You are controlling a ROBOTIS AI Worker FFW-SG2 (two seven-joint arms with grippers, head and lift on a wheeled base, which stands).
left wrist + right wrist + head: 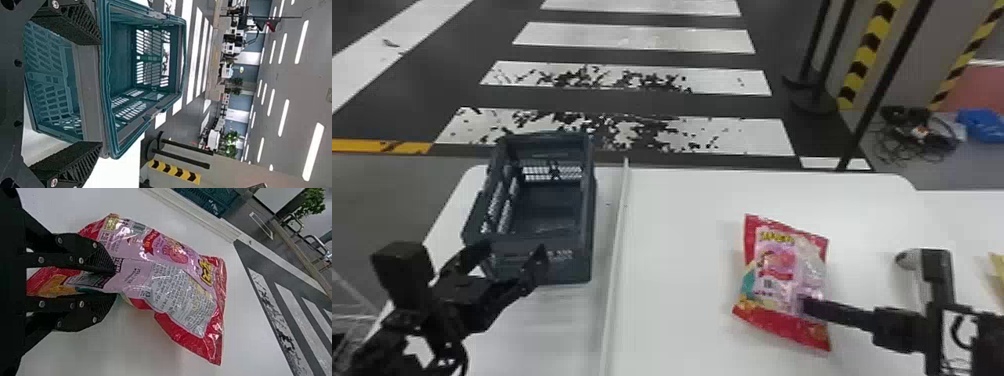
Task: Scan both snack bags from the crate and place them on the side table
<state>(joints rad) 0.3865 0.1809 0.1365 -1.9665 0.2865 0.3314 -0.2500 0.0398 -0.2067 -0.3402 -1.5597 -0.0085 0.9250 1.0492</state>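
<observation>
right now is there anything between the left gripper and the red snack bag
Yes, a long pale strip runs along the white table between the left gripper and the red snack bag. The right gripper is also already at the bag, pinching its lower part.

The right gripper [803, 304] has its black fingers [88, 254] closed on one end of the creased red-and-pink snack bag [180, 293] over the white table [133, 344], with part of the teal crate [205, 199] past a pale raised strip [213, 225], and striped floor [268, 282] and a green plant [313, 203] farther off.
</observation>
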